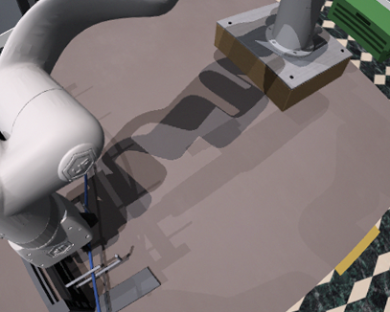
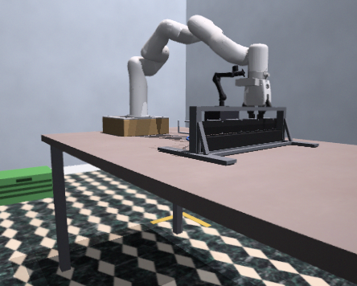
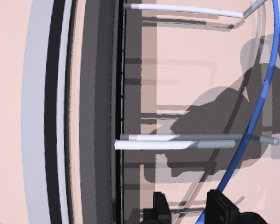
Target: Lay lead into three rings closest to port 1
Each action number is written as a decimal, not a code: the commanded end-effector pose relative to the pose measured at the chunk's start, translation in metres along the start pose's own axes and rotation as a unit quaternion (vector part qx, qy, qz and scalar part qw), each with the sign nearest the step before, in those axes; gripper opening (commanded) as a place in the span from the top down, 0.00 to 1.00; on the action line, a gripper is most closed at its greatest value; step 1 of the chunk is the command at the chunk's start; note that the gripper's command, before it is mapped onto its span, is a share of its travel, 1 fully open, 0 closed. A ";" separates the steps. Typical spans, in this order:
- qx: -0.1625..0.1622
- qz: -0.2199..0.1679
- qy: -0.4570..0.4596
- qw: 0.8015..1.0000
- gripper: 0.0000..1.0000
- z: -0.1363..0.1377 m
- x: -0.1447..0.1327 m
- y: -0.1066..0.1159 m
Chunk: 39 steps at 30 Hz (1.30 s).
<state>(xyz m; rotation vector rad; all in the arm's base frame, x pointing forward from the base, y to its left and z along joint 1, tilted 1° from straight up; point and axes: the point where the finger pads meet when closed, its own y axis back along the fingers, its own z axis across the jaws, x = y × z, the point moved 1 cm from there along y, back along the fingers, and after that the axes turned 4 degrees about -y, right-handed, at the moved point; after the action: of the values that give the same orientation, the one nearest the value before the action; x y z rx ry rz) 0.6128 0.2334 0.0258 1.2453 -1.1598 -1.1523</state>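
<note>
The blue lead (image 3: 250, 153) (image 1: 95, 285) runs in a curve from the upper right down between my gripper's two black fingers, which stand partly apart and do not clamp it. The gripper (image 2: 256, 115) hangs behind the top bar of the dark rack (image 3: 100, 97) (image 2: 241, 136) (image 1: 45, 287), near its right end in the exterior view. Steel rings (image 3: 169, 141) (image 1: 94, 273) stick out of the rack as pale rods; the lead crosses the near one. Further rings (image 3: 181, 11) lie beyond it. The ports are hidden from view.
The arm's wooden base block (image 1: 281, 68) (image 2: 134, 125) stands at the table's far side. A green box (image 1: 371, 21) (image 2: 24, 185) and a yellow strip (image 1: 357, 250) lie on the checkered floor. A thin black jointed arm rises behind the rack.
</note>
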 end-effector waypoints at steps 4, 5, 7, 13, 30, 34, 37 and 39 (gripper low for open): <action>0.003 -0.001 0.000 1.000 0.67 -0.002 -0.001 0.017; 0.003 -0.001 0.000 1.000 0.67 -0.002 -0.001 0.020; 0.003 -0.001 0.000 1.000 0.67 -0.002 0.000 0.026; 0.003 -0.001 0.000 1.000 0.67 -0.002 0.000 0.045; 0.003 -0.001 0.000 1.000 0.67 -0.001 0.000 0.071; 0.003 -0.001 0.000 1.000 0.67 -0.001 0.000 0.072; 0.003 -0.001 0.000 1.000 1.00 -0.001 0.000 0.072; 0.003 -0.001 0.000 1.000 1.00 -0.001 0.000 0.072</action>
<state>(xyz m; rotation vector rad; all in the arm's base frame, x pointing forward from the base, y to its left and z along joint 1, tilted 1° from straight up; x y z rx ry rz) 0.6123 0.2334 0.0943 1.2453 -1.1598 -1.1523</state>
